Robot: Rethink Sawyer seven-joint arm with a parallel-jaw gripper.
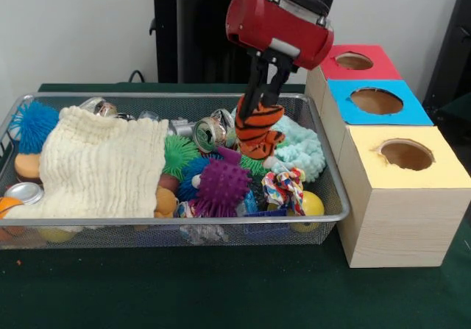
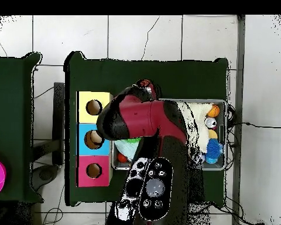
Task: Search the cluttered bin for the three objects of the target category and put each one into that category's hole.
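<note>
The wire-mesh bin (image 1: 335,200) sits on the green table, full of clutter. My gripper (image 1: 259,107) hangs over its right half and is shut on an orange and black striped plush toy (image 1: 259,132), held just above the pile. Three boxes with round holes stand right of the bin: red (image 1: 354,61), blue (image 1: 377,101) and yellow (image 1: 406,154). In the overhead view my arm (image 2: 144,117) covers most of the bin (image 2: 226,136) and the toy; the boxes show as yellow (image 2: 93,107), blue (image 2: 93,139) and red (image 2: 93,170).
The bin holds a cream knitted cloth (image 1: 99,163), a purple spiky ball (image 1: 221,187), a green spiky ball (image 1: 179,152), a blue spiky ball (image 1: 33,123), crushed cans (image 1: 210,132), a pale teal fluffy piece (image 1: 302,149), a coloured rope toy (image 1: 285,185) and a yellow ball (image 1: 312,205).
</note>
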